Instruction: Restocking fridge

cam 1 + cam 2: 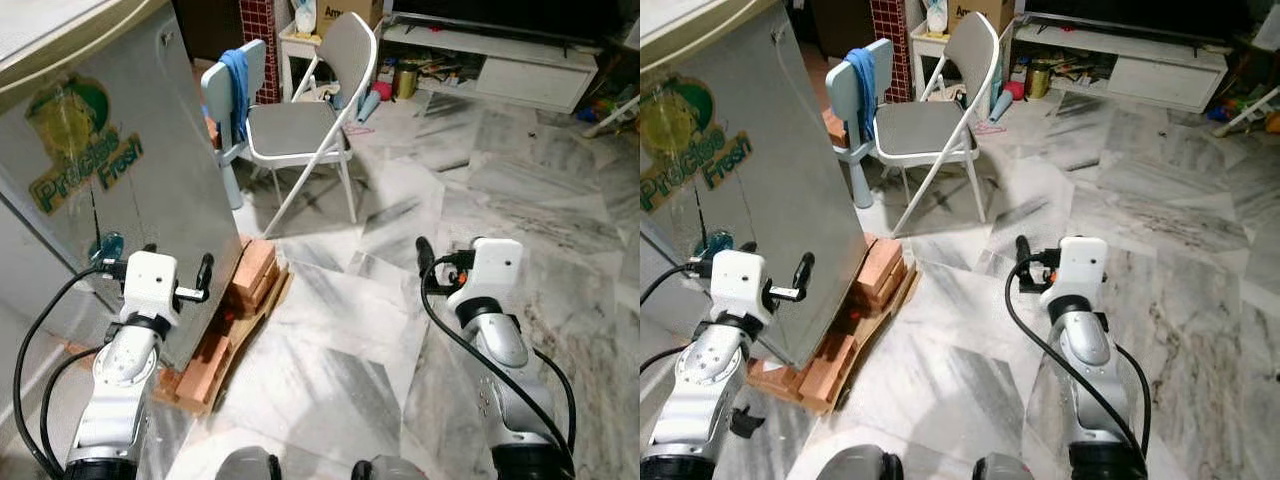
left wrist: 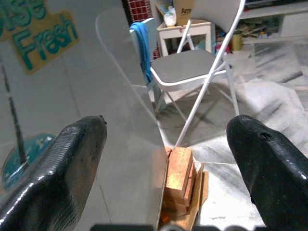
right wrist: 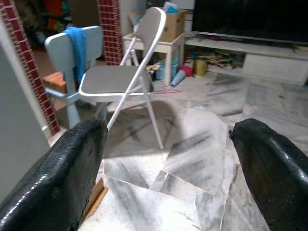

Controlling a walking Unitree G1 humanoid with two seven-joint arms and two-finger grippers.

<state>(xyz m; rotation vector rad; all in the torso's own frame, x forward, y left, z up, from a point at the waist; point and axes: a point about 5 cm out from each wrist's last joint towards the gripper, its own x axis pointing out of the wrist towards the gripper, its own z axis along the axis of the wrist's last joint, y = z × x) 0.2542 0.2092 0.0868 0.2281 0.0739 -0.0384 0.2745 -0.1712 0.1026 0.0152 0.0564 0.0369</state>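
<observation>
Fridge (image 1: 130,180): grey metal cabinet, door closed, standing at the robot's left. Front panel carries a green and yellow sticker with the word "Fresh" legible, and a smaller teal round sticker lower down. The cabinet rests on a low base of orange-red bricks (image 1: 250,275) and a wooden board, which project from under its front corner onto the pale veined marble floor (image 1: 420,200).

Left gripper (image 1: 155,268): raised just beside the fridge's front panel near the lower corner, fingers spread wide, nothing between them; the left wrist view shows both black fingers (image 2: 62,163) apart with the panel and bricks ahead.

Right gripper (image 1: 440,258): raised over bare floor, well apart from the fridge; fingers spread, holding nothing, per the right wrist view.

Folding chair (image 1: 320,110): grey seat, white frame, beyond the fridge's front corner.

Small chair (image 1: 225,95): pale blue, between fridge and folding chair, blue cloth (image 1: 236,75) draped over its back.

TV cabinet (image 1: 520,65): white, low, far from the fridge against the back wall.
</observation>
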